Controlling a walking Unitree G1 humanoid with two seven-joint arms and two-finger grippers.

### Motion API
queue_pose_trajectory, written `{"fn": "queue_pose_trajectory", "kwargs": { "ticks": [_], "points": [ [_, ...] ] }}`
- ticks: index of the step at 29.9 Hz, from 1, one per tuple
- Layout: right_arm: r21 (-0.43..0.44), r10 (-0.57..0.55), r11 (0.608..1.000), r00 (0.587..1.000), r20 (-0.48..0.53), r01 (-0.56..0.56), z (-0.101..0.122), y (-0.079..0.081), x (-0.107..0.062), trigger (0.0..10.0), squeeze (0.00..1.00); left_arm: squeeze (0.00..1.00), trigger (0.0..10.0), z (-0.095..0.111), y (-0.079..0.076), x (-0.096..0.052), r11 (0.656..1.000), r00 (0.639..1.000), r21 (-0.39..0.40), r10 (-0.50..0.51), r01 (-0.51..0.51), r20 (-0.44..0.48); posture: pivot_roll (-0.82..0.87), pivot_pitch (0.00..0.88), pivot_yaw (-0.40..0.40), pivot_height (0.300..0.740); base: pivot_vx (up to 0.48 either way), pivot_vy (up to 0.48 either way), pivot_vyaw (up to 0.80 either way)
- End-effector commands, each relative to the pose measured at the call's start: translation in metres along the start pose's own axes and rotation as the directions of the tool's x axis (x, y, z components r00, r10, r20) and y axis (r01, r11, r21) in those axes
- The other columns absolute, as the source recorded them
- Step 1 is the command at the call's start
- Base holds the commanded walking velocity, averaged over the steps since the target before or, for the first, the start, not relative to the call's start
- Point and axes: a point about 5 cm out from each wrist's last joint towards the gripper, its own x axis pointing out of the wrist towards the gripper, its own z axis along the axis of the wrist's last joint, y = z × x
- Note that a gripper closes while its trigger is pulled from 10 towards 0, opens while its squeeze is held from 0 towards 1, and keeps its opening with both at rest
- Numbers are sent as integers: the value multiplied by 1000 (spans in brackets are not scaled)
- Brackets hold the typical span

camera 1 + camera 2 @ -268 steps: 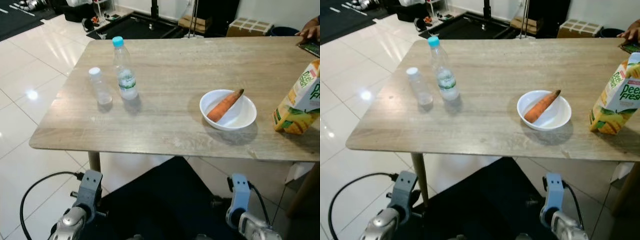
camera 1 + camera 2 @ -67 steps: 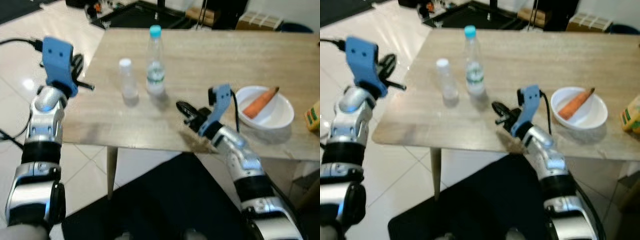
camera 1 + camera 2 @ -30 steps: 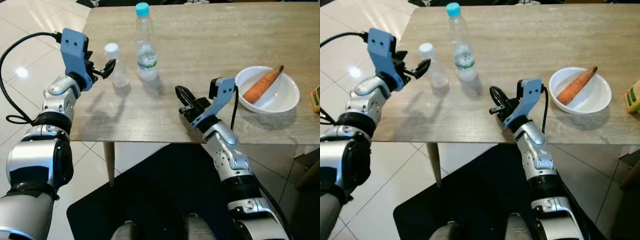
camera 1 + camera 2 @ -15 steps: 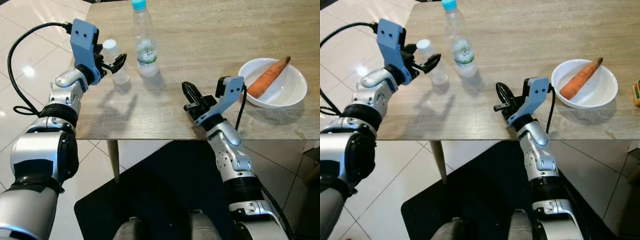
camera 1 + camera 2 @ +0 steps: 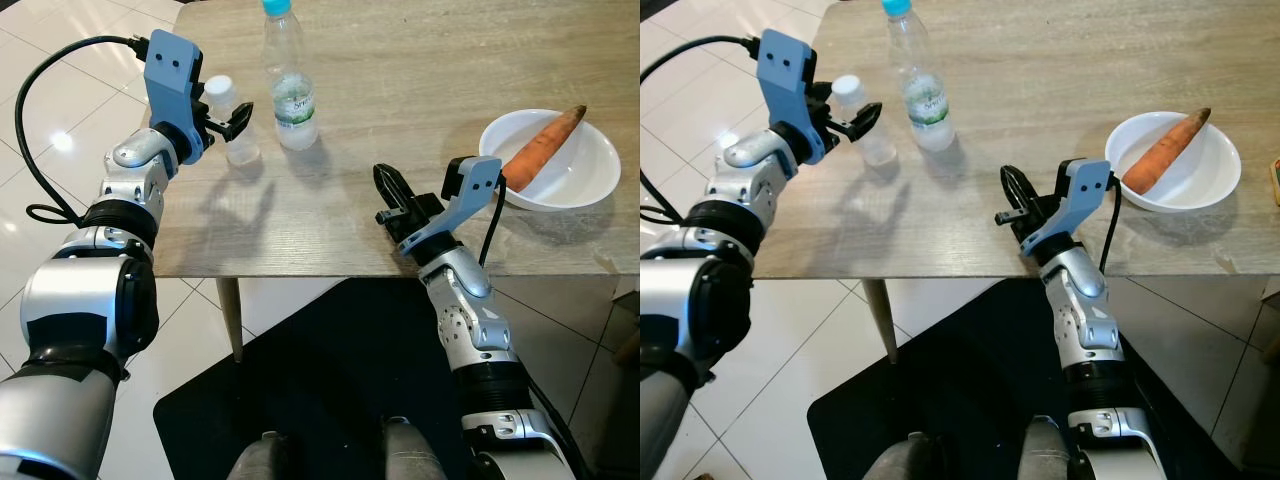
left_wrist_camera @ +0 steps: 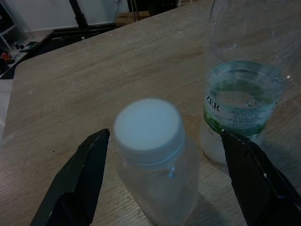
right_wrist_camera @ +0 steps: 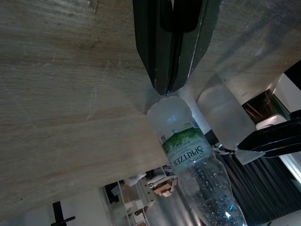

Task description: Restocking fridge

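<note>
now that the left gripper (image 5: 232,118) has closed in from a second ago and spreads its fingers wide around the small white-capped bottle (image 5: 230,128) near the table (image 5: 400,60) corner, a grasp looks next, though the taller water bottle (image 5: 288,85) crowds it, while the right gripper (image 5: 388,190), pinched together, idles short of the bowl (image 5: 560,185) with the carrot (image 5: 540,148).

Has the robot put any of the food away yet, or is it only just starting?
Only just starting. Nothing looks put away: the tall water bottle, the small white-capped bottle and the carrot in its white bowl all sit on the table. The open left gripper is around the small bottle, not squeezing. The shut right gripper holds nothing.
</note>
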Motion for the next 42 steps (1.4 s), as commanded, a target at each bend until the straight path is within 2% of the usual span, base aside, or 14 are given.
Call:
{"fn": "queue_pose_trajectory", "kwargs": {
  "ticks": [1,7,8,10,12,13,14,16,17,27,34,37,40,42],
  "points": [
    [9,11,1000,1000,-13,-11,-5,5,-2,10000,0,0,10000,-2,5,-3,1000,1000,4,15,-15,-22,-216,324,149,725,0,0,0],
    [11,14,1000,1000,-10,-14,-5,6,-2,10000,0,0,10000,-1,7,-4,1000,999,4,26,-26,-24,-219,326,151,725,0,0,0],
    [10,14,1000,1000,-10,-14,-5,6,-2,10000,0,0,6314,-1,9,-4,999,999,3,34,-34,-25,-221,325,152,725,0,0,0],
    [9,14,1000,1000,-9,-13,-5,6,-3,10000,0,0,6314,-1,9,-4,999,999,1,39,-39,-26,-221,325,152,725,0,0,0],
    [7,12,1000,1000,-10,-12,-4,6,-3,10000,0,0,1647,-1,11,-5,999,998,1,49,-49,-27,-223,326,154,725,0,0,0],
    [7,12,1000,1000,-10,-12,-4,6,-4,10000,0,0,1412,0,12,-5,999,998,0,53,-53,-27,-223,326,154,725,0,0,0],
    [7,12,1000,1000,-11,-12,-5,6,-4,10000,0,0,549,0,12,-5,998,998,-1,56,-56,-27,-224,326,154,725,0,0,0],
    [7,12,1000,1000,-11,-12,-5,6,-4,10000,0,0,549,0,12,-5,998,998,-1,56,-56,-27,-224,326,154,725,0,0,0],
    [6,12,1000,1000,-11,-12,-5,6,-4,10000,0,0,0,0,12,-5,998,998,-1,58,-58,-26,-224,326,154,725,0,0,0],
    [5,14,1000,1000,-12,-14,-5,5,-3,10000,0,0,0,1,13,-5,999,999,-9,50,-50,-19,-221,324,152,725,0,0,0],
    [4,18,1000,1000,-6,-18,-4,6,-2,10000,0,0,0,2,9,-5,1000,1000,-24,-3,3,3,-219,318,150,725,0,0,0],
    [4,22,1000,1000,-8,-22,-4,5,-1,10000,0,0,0,1,6,-5,999,999,-40,-35,36,13,-216,310,146,725,0,0,0],
    [6,55,998,998,-28,-55,-7,6,0,10000,0,0,0,-5,-7,-4,984,987,-81,-157,160,45,-209,286,126,725,0,0,0],
    [6,65,998,997,-35,-65,-7,6,1,10000,0,0,0,-6,-11,-4,977,980,-89,-191,195,53,-208,284,124,725,0,0,0]
  ]
}}
